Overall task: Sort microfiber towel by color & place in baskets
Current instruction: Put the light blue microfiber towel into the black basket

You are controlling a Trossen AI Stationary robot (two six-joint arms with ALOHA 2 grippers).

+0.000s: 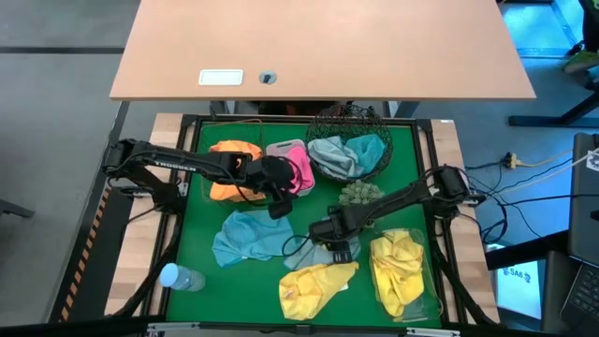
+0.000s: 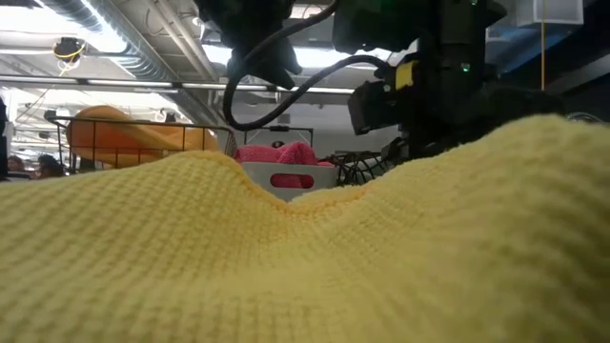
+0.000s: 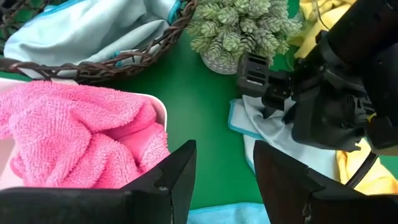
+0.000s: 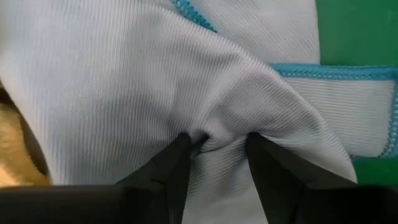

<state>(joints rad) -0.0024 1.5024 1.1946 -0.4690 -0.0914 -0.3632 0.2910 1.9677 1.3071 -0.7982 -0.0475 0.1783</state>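
My right gripper (image 1: 333, 241) points down at the mat's middle and is part open over a pale grey towel with teal trim (image 4: 124, 74). My left gripper (image 1: 277, 198) hovers open beside the white tub (image 1: 301, 150) of pink towels (image 3: 74, 143) and touches nothing. Orange towels fill the dark square wire basket (image 1: 234, 168). Pale blue towels lie in the round black mesh basket (image 1: 348, 152). Yellow towels lie in the clear tray (image 1: 426, 271). A blue towel (image 1: 248, 234) and a yellow towel (image 1: 314, 285) lie loose on the mat. My right gripper is about to close on a raised fold (image 4: 217, 134) of the pale grey towel between its two fingers (image 4: 175, 163), coming from above and pointing down. The cloth bunches into a ridge between the fingertips. The rest of the towel spreads on the green mat around them.
A spiky grey-green ball plant (image 1: 360, 193) stands just beyond my right gripper, between the two arms. A clear bottle with a blue cap (image 1: 180, 277) lies at the mat's near left corner. A wooden desk (image 1: 318, 47) lies beyond the far edge.
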